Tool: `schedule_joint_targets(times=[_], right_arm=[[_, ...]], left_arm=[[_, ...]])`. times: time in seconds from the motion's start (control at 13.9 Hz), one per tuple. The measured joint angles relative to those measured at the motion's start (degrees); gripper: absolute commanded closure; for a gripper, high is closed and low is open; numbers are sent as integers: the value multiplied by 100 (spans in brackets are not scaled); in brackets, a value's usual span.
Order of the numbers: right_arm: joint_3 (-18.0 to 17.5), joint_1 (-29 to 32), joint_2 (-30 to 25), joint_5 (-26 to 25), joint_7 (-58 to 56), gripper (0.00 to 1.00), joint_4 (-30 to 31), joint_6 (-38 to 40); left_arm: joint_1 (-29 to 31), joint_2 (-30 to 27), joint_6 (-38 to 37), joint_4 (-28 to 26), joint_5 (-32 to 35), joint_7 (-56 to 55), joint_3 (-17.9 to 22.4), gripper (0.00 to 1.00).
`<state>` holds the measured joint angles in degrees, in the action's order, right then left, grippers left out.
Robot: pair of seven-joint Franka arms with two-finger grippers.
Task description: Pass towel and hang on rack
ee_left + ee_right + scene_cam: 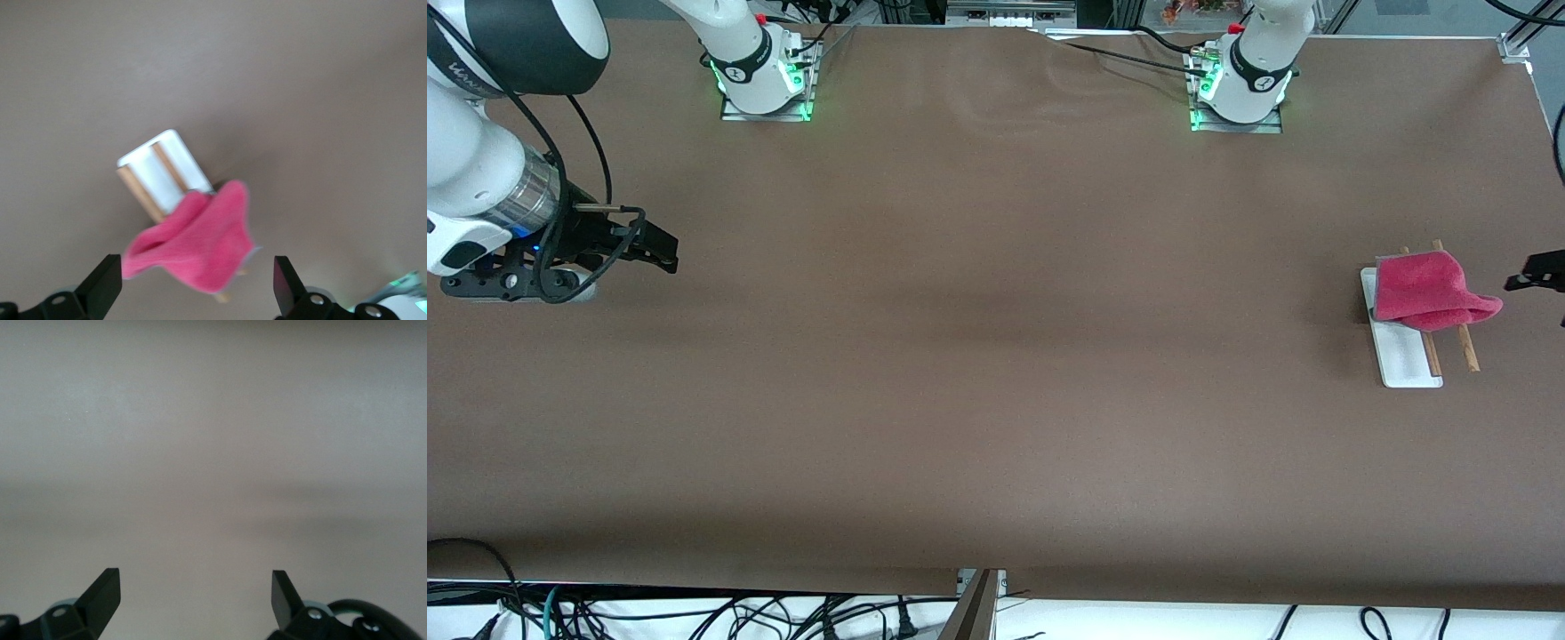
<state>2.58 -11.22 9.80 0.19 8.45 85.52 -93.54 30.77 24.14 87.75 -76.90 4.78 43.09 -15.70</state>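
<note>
Front view shows the towel (1430, 291), pink-red side up with a thin strip of grey at one edge, draped over the rack (1405, 351) near the left arm's end of the table (978, 356). The cloth covers the part of the rack farther from the front camera and lies across both brown rods (1464, 345), while the white base and the rod ends nearer the camera stay bare. One corner of the towel hangs past the rods toward the left gripper (1538, 274), which sits just beside that corner at the edge of the picture, apart from the cloth. In the left wrist view the left gripper (197, 280) has its two dark fingers (101, 283) spread wide with nothing between them, and the towel (197, 243) hangs in folds over the rods with the white base (167, 172) showing past it. The right gripper (660, 247) waits over bare table at the right arm's end, well apart from the rack. In the right wrist view the right gripper (195, 597) also has its fingers spread and empty, with only brown table surface under it.
</note>
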Motion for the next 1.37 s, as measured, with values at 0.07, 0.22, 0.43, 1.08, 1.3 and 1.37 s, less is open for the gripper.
schedule_joint_targets(times=[0.07, 0.22, 0.43, 1.08, 1.3, 1.37], right_arm=[[0, 0, 0, 0, 1, 0, 0, 0], [0, 0, 0, 0, 2, 0, 0, 0], [-1, 0, 0, 0, 2, 0, 0, 0], [-1, 0, 0, 0, 3, 0, -1, 0], [-1, 0, 0, 0, 3, 0, 0, 0], [-1, 0, 0, 0, 3, 0, 0, 0]], left_arm=[[-234, -71, -177, -5, 0, -484, -4, 0], [-672, -174, -435, -19, 1, -1428, -31, 0], [-1357, -505, -506, -194, 0, -2697, -57, 0], [-3149, -2055, 184, -1370, -348, -3311, 1545, 0], [-3423, -2692, 785, -2417, -316, -3748, 1732, 0], [-3394, -2821, 788, -2585, -209, -3955, 1650, 0]])
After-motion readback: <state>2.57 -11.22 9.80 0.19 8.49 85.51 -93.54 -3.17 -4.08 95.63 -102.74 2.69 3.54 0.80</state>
